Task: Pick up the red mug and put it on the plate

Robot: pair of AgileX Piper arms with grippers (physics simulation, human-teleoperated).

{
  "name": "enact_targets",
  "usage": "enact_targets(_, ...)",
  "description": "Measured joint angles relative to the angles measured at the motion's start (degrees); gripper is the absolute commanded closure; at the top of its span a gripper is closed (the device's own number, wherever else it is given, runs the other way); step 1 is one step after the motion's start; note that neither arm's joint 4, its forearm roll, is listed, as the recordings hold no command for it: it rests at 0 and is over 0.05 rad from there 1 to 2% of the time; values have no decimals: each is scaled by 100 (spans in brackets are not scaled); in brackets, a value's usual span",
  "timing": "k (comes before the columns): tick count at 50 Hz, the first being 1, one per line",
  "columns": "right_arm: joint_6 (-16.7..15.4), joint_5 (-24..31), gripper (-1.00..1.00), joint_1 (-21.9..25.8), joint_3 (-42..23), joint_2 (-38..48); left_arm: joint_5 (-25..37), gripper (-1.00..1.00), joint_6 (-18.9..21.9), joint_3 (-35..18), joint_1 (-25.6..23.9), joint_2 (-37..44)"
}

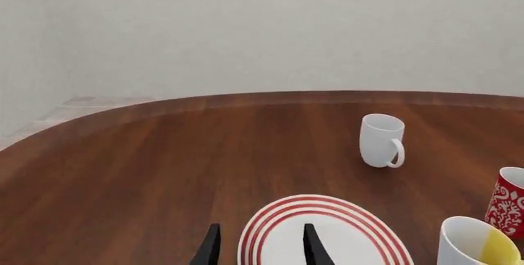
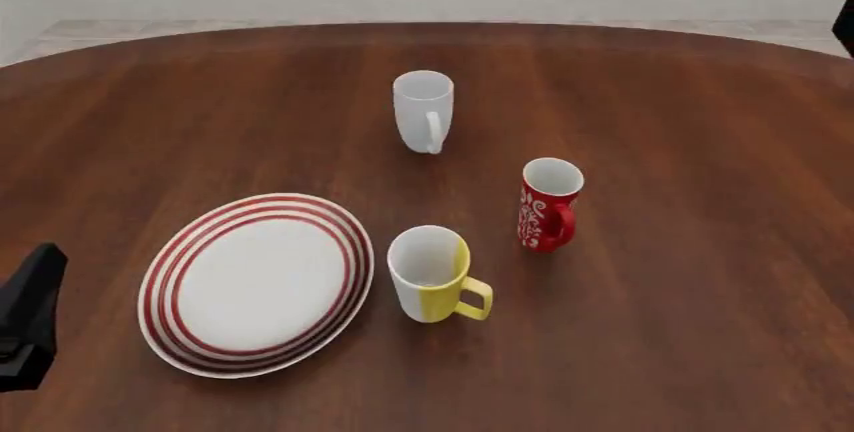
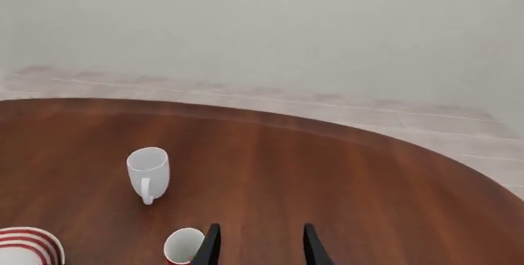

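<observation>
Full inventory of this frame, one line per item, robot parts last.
red mug: 1, glossy red with white swirls, upright, right of centre
plate: 1, white with red rings, front left
yellow-and-white mug: 1, upright, between plate and red mug, handle toward the right
white mug: 1, plain white, upright, far centre
table: 1, dark wood, round
left gripper: 1, black, open, holds nothing, above the plate's near side
right gripper: 1, black, open, holds nothing

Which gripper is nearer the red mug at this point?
Right. The right gripper hangs open above the table with the red mug just beside its fingertips. The left gripper, also open, hangs over the plate, with the yellow-and-white mug between.
</observation>
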Motion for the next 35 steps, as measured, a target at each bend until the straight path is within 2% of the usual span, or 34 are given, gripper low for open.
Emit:
enact_targets(19, 106, 643, -100, 343, -1332, 1682, 1, -100, 17, 0, -19, -3)
enact_targets(35, 338, 821, -100, 707, -1793, 2716, -1, -100, 0, -1, -17, -1)
